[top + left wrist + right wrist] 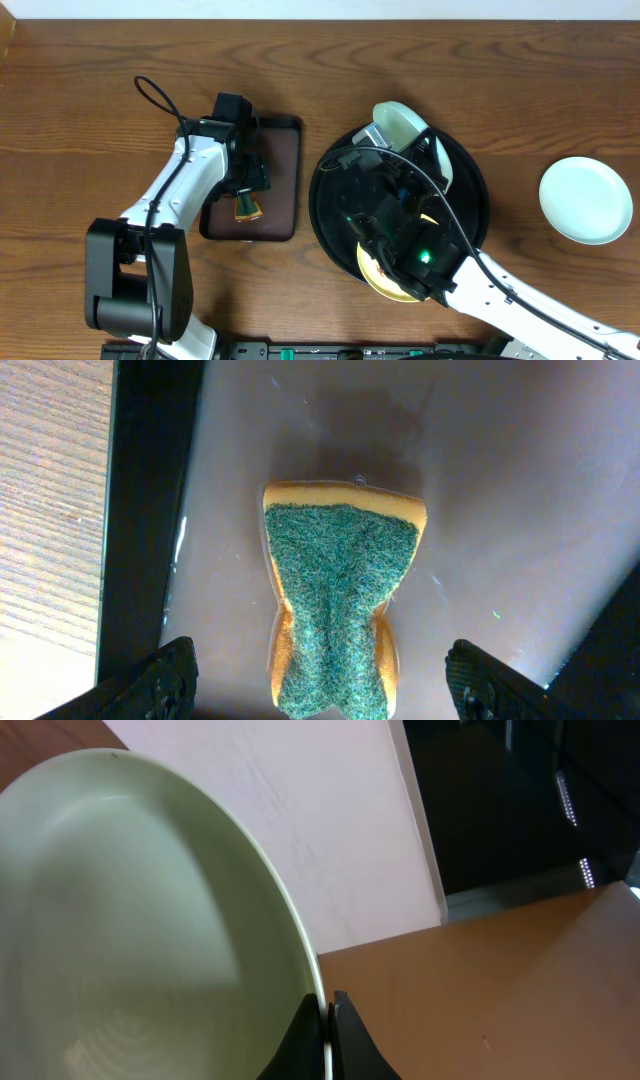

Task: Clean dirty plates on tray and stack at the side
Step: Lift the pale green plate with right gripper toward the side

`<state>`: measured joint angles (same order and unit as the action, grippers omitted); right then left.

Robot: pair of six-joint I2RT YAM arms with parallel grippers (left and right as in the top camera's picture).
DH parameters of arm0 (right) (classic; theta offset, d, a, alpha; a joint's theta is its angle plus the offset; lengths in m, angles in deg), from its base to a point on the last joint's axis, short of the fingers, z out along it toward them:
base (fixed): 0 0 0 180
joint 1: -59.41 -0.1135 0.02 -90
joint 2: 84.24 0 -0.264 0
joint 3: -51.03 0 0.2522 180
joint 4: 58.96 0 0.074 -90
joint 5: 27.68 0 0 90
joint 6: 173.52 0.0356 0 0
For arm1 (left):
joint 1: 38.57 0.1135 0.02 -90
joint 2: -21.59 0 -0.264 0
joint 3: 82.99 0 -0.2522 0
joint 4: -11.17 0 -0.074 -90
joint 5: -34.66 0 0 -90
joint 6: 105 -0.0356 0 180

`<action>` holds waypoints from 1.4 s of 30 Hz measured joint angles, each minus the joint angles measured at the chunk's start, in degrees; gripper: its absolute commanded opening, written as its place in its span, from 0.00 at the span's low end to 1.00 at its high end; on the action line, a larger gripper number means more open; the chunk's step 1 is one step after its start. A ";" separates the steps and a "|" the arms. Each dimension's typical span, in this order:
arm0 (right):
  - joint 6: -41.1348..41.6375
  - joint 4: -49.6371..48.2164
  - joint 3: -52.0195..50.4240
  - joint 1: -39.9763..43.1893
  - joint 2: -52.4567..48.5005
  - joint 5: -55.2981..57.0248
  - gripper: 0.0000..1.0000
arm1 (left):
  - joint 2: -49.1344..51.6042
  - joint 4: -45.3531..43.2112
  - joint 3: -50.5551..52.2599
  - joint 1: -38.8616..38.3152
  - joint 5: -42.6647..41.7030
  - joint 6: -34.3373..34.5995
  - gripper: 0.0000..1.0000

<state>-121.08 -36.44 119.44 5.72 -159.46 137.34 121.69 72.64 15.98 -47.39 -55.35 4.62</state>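
A pale mint plate (406, 124) (150, 920) is tilted up on edge over the far side of the round black tray (470, 195). My right gripper (383, 140) (327, 1020) is shut on its rim. A pale yellow plate (384, 277) lies on the tray's near side, partly hidden under the right arm. Another mint plate (586, 200) rests flat on the wood tabletop at the right. My left gripper (249, 190) (320, 665) hangs open over a green-and-yellow sponge (340, 595) (246, 208), one finger on either side, not touching it.
The sponge lies in a dark brown rectangular tray (280, 150) left of the black tray. A black cable (155, 95) loops off the left arm. The right arm crosses the black tray's near right part.
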 measured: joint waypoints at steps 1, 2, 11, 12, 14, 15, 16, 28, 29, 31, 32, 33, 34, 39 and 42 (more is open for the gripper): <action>-0.24 -0.07 0.00 -0.02 0.00 0.31 0.01 | 0.00 -0.02 0.00 0.00 0.00 0.00 0.81; -0.39 -0.07 0.00 -0.02 0.00 0.50 0.01 | 0.00 0.00 0.00 0.00 0.00 0.00 0.80; -0.59 -0.09 0.00 -0.02 0.00 1.11 0.01 | 0.00 0.00 0.00 0.00 0.00 0.00 0.80; -0.59 -0.26 0.00 -0.02 0.00 1.11 0.01 | 0.00 0.00 0.00 0.00 0.00 0.00 0.80; -0.61 -0.74 0.00 -0.02 0.00 1.14 0.01 | 0.00 0.00 0.00 0.00 0.00 0.00 0.81; -0.61 -0.94 0.00 -0.02 0.00 1.14 0.01 | 0.00 -0.02 0.00 0.00 0.00 0.00 0.81; -0.61 -0.98 0.00 -0.02 0.00 1.14 0.01 | 0.00 -0.02 0.00 0.00 0.00 0.00 0.80; -0.61 -1.77 0.00 -0.02 0.00 1.53 0.01 | 0.00 0.00 0.00 0.00 0.00 0.00 0.81; -0.61 -1.75 0.00 -0.02 0.00 1.53 0.01 | 0.00 0.00 0.00 0.00 0.00 0.00 0.81; -0.61 -1.77 0.00 -0.02 0.00 1.53 0.01 | 0.00 0.00 0.00 0.00 0.00 0.00 0.81; -0.61 -1.77 0.00 -0.02 0.00 1.53 0.01 | 0.00 0.00 0.00 0.00 0.00 0.00 0.81; -0.61 -1.77 0.00 -0.02 0.00 1.53 0.01 | 0.00 -0.02 0.00 0.00 0.00 0.00 0.81; -0.61 -1.75 0.00 0.00 0.00 1.53 0.01 | 0.00 0.00 0.00 0.00 0.00 0.00 0.81; -0.61 -1.84 0.00 -0.02 0.00 1.53 0.01 | 0.00 0.00 0.00 0.00 0.00 0.00 0.81; 0.11 -2.19 0.00 0.00 0.00 1.90 0.01 | 0.00 0.00 0.00 0.00 0.00 0.00 0.81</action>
<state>-120.97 -38.63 119.44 5.72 -159.46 139.24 121.69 72.64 15.98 -47.39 -55.35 4.62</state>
